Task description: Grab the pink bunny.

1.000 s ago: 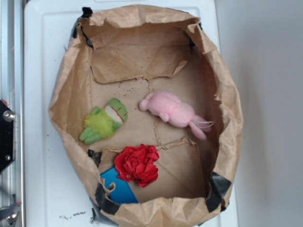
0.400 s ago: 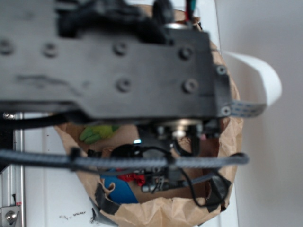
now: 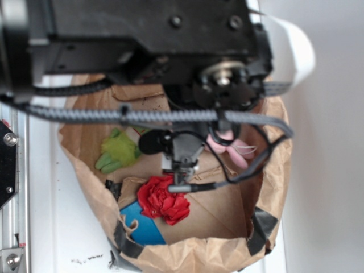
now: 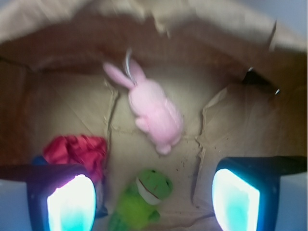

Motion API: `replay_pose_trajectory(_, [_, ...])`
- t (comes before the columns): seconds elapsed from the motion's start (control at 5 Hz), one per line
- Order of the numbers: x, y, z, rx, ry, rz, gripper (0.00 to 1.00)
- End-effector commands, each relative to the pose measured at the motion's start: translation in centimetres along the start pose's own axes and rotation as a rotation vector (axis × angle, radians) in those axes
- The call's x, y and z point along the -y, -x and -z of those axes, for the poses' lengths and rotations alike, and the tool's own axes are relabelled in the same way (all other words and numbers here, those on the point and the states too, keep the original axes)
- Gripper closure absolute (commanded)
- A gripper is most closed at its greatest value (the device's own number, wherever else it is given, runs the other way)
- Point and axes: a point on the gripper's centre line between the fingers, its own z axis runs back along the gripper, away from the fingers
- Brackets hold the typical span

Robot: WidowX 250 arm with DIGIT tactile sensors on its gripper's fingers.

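Bag [image 3: 272,149] of crumpled brown paper, rolled down at the rim, lies open under the dark robot arm [image 3: 142,40], which blocks its far half in the exterior view. On its floor the pink bunny [image 4: 154,113] lies near the middle, ears toward the far wall, with the green frog [image 4: 144,197] and red fabric flower [image 4: 77,150] nearer the camera. Gripper [image 4: 154,197] hangs above them with its fingers [image 4: 71,202] spread wide apart, holding and touching nothing.
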Motion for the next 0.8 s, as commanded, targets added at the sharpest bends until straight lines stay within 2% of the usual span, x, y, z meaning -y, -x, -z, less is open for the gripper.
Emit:
replay_pose_trajectory(0.0, [-0.3, 2.2, -1.3, 0.075, -0.043, 0.045, 0.00])
replay_pose_trajectory(0.4, [-0.3, 2.2, -1.3, 0.075, -0.043, 0.045, 0.00])
replay_pose_trajectory(0.6, [0.0, -0.1, 1.4, 0.155, -0.021, 0.293, 0.00])
